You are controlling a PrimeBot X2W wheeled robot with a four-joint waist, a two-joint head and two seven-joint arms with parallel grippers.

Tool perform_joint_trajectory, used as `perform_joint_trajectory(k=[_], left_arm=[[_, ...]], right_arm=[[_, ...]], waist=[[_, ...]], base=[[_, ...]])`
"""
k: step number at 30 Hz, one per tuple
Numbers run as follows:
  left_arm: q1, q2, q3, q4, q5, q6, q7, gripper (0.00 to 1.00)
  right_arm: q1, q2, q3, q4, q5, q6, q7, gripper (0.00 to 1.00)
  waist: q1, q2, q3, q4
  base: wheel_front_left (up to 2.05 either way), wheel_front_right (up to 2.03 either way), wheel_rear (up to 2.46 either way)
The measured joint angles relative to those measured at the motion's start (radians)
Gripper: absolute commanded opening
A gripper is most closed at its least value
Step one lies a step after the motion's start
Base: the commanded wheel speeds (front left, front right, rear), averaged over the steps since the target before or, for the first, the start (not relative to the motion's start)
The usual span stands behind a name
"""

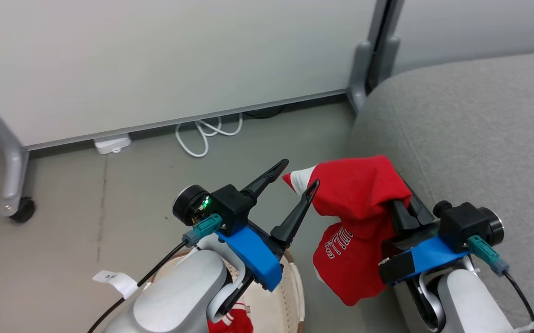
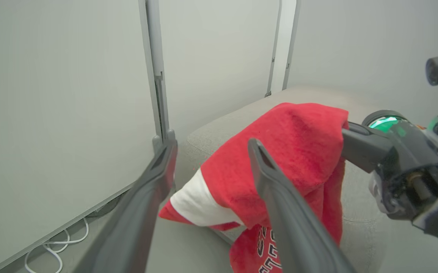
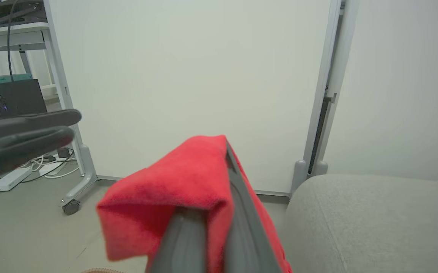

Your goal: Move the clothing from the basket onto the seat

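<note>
**Editor:** Where is the clothing at this moment?

**Photographer:** One red jersey [image 1: 359,189] is draped over the right gripper [image 3: 219,163], whose fingers are closed together with cloth pinched between them. It dangles at the rounded front corner of the grey seat [image 1: 470,129], and the hanging part shows white block lettering. Whether it touches the upholstery cannot be told. A second jersey [image 1: 230,323] lies in the basket [image 1: 294,282], partly hidden under the robot's left forearm.

**Editor:** And the left gripper [image 1: 300,173]?

**Photographer:** It is spread wide and holds nothing. It is raised above the basket, with one fingertip just beside the draped jersey's white-banded sleeve end. Behind, a white cable [image 1: 202,136] loops on the floor [image 1: 86,194] below a pale wall panel [image 1: 156,55].
</note>
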Motion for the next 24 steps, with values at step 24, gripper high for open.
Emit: perform_joint_trajectory(k=[24], left_arm=[[-0.014, -0.023, 0.003, 0.006, 0.054, -0.016, -0.005, 1.0]], right_arm=[[0.086, 0.0, -0.048, -0.092, 0.001, 0.0, 0.0, 0.0]], waist=[[0.0, 0.0, 0.057, -0.176]], base=[[0.0, 0.0, 0.0]])
